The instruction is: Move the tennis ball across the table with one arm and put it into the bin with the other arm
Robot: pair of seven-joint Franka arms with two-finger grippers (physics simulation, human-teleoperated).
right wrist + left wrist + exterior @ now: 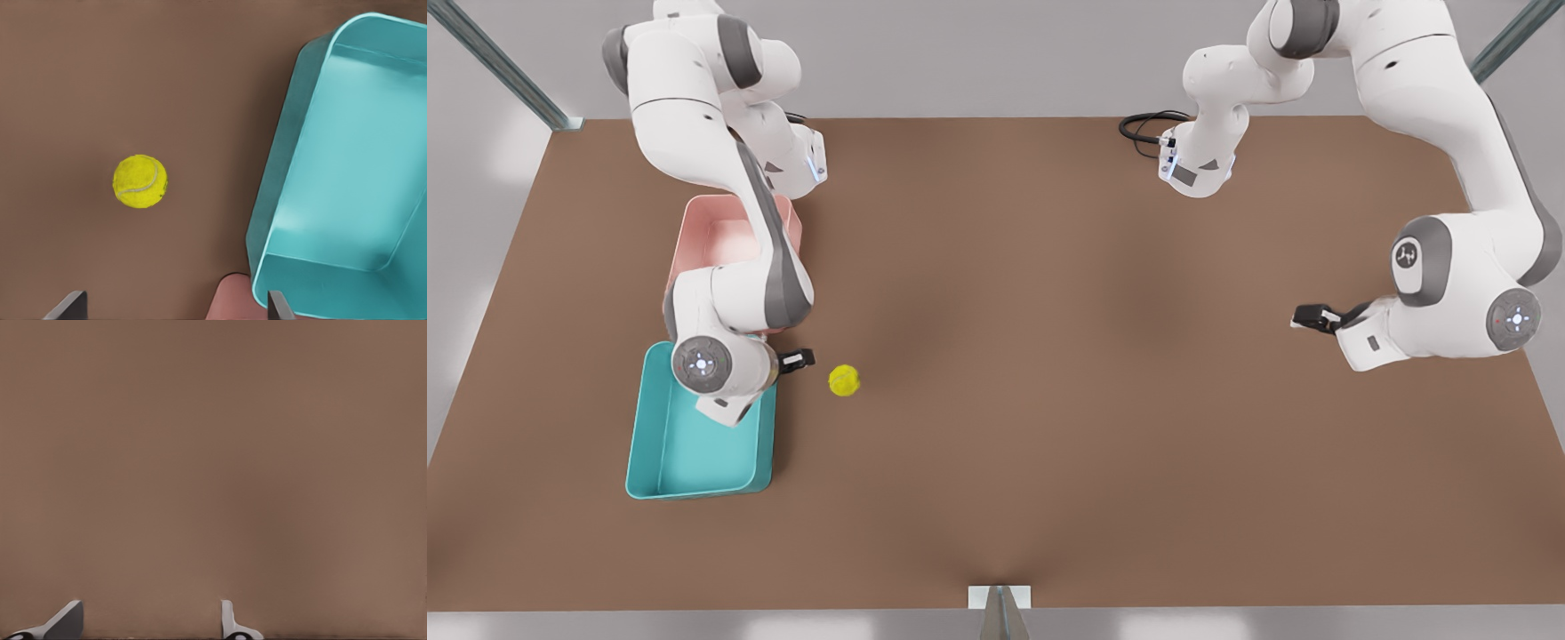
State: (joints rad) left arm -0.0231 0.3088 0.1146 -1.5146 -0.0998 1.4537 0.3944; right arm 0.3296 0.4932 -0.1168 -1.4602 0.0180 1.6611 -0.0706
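While tennis ball (844, 380) lies beside bin (694, 462), unheld.

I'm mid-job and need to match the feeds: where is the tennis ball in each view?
Front view: the tennis ball lies on the table, just off the teal bin, beside the right claw.
Left wrist view: the ball is not in it; bare table beyond the open left claw.
Right wrist view: the ball lies on the table beside the bin.
Shared landmark: the bin.
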